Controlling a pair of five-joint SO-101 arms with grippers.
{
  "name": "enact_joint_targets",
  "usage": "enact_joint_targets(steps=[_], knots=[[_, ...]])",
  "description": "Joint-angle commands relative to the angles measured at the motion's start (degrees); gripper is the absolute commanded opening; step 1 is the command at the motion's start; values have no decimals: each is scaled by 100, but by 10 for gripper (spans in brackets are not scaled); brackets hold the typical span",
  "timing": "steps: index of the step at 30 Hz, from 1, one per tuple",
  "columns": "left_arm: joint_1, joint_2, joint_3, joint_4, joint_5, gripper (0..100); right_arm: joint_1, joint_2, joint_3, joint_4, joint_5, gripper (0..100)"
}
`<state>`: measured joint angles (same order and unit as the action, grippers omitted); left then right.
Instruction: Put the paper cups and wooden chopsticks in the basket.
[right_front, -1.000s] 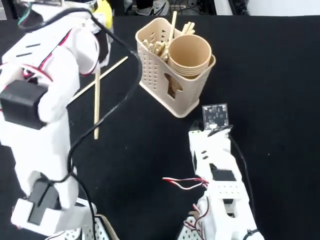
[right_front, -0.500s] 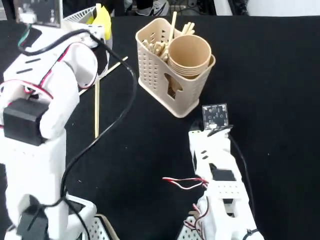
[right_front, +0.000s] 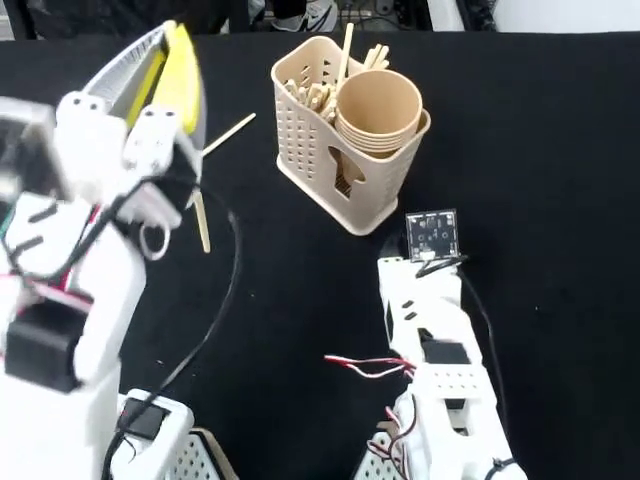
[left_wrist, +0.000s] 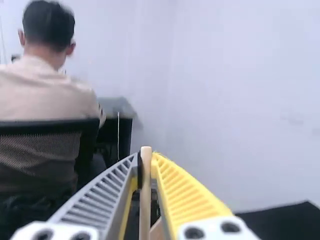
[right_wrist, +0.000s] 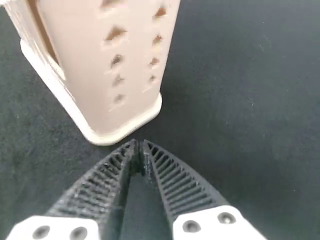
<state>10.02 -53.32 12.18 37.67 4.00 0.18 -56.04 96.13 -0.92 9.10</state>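
Note:
The beige perforated basket (right_front: 345, 175) stands at the table's back centre, holding stacked paper cups (right_front: 380, 105) and several wooden chopsticks (right_front: 318, 95). My left gripper (right_front: 172, 35), with yellow and grey fingers, is raised high over the table's back left and shut on a wooden chopstick (left_wrist: 145, 192); the stick's lower end (right_front: 203, 222) pokes out below the wrist. Another chopstick (right_front: 229, 133) lies on the black cloth beside that arm, partly hidden by it. My right gripper (right_wrist: 137, 150) is shut on nothing, low over the cloth just in front of the basket's base (right_wrist: 102, 75).
The left arm's white body (right_front: 60, 300) and its black cable (right_front: 225, 290) take up the table's left side. The right arm (right_front: 432, 330) stretches from the front edge toward the basket. Bare black cloth (right_front: 540, 150) lies right of the basket.
The left arm has turned and slightly shifted its raised gripper, still holding one chopstick; the other chopstick stays on the cloth. The right arm has not moved.

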Motion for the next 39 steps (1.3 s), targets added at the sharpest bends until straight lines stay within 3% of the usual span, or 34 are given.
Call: enact_joint_targets(steps=[1, 9, 20, 28, 33, 36, 39], knots=[[31, -826, 760, -932, -35, 28, -44, -57, -4, -176, 26, 15], [295, -1758, 1965, -2268, -70, 29, -35, -48, -4, -193, 18, 15], [286, -1934, 2193, -2523, -26, 28, -62, -48, -4, -167, 35, 15], [13, -1890, 3556, -5160, -35, 28, -70, -48, -4, -167, 35, 15], [-13, -1530, 3468, -5521, 18, 28, -185, -40, -4, -158, 35, 15], [-22, -1064, 3371, -5758, 457, 28, -290, -48, -4, 9, 44, 15], [-136, -466, 3248, -6338, 580, 28, -299, -48, -4, 35, 44, 15]])
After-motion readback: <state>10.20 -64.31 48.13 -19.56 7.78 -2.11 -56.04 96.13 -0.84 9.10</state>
